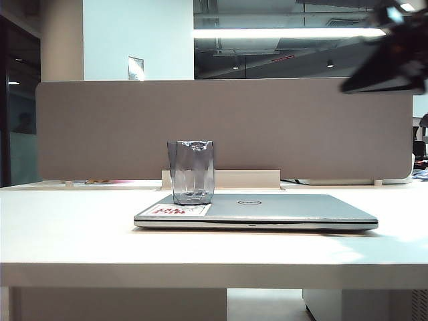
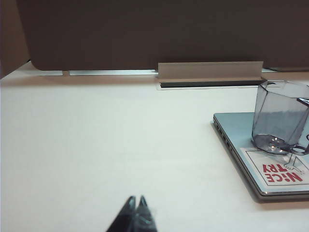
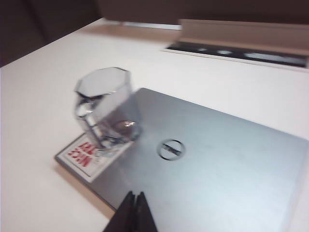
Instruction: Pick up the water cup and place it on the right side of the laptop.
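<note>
On the white worktop (image 1: 73, 227), roughly mid-width and toward its back edge, lies the thin silver-grey laptop (image 1: 281, 208), lid shut, oval logo facing up. Transparent grey-blue faceted water cup (image 1: 192, 172) stands upright on the lid, at the laptop's left end as seen from the exterior cam, its base touching the edge of the white-and-red sticker (image 1: 175, 210) at that front-left corner. Same cup shows in the right wrist view (image 3: 105, 108), just beside the logo (image 3: 171, 149), w/ the sticker (image 3: 87, 155) under its base; in the left wrist view the cup (image 2: 279, 118) sits on the laptop (image 2: 236, 135) above the sticker (image 2: 280, 170).

Right hand (image 3: 134, 212): two dark fingers pressed together, nothing between them, hovering above the lid's near edge, apart from the cup. In the exterior view it's only a dark blurred shape (image 1: 391, 63) high above the worktop's right side.

Left hand (image 2: 136, 212): dark fingertips pressed together, empty, low over bare worktop well left of the laptop.

Behind the worktop's back edge runs a grey-brown fabric divider panel (image 1: 100, 127), w/ a beige cable-tray flap (image 1: 227, 179) just behind the laptop.
</note>
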You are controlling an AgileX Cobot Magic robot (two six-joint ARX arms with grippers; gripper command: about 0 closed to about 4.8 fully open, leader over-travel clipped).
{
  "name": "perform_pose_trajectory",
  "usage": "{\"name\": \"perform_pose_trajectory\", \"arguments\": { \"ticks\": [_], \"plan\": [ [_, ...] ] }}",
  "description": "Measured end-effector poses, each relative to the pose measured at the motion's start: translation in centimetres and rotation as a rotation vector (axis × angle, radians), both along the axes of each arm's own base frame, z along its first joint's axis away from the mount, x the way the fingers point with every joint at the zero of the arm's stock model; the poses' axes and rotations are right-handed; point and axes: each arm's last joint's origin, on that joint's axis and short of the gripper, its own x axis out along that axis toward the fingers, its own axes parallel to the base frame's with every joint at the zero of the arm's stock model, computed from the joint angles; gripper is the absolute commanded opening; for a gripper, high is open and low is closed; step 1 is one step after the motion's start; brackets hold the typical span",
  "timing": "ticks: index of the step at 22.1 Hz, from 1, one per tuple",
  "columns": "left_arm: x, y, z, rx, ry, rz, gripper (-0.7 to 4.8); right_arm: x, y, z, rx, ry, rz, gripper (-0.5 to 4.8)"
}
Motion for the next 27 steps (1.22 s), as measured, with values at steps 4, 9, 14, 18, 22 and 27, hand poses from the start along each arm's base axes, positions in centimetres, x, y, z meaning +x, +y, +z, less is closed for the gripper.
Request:
{"name": "perform_pose_trajectory", "arguments": {
  "ticks": [4, 9, 14, 18, 22, 27],
  "plan": [
    [0.0, 0.0, 0.0, 0.000, 0.003, 0.000, -0.04, 1.3, 1.9, 0.0, -0.028, 0.015, 0.018, -0.09],
    [0.0, 0.0, -0.1, 0.000, 0.008, 0.000, -0.04, 3.0, 4.6, -0.5, -0.045, 0.047, 0.084, -0.09],
    [0.0, 0.0, -0.1, 0.001, 0.008, 0.000, -0.04, 3.5, 8.0, -1.5, -0.074, 0.075, 0.145, -0.09],
    [0.0, 0.0, -0.1, 0.001, 0.007, 0.000, -0.04, 4.5, 10.3, -1.9, -0.084, 0.088, 0.192, -0.09],
    [0.0, 0.0, -0.1, 0.001, 0.007, 0.000, -0.04, 5.4, 12.9, -2.0, -0.094, 0.090, 0.226, -0.09],
    [0.0, 0.0, -0.1, 0.001, 0.008, 0.000, -0.04, 6.4, 16.3, -1.9, -0.092, 0.091, 0.285, -0.09]
  ]
}}
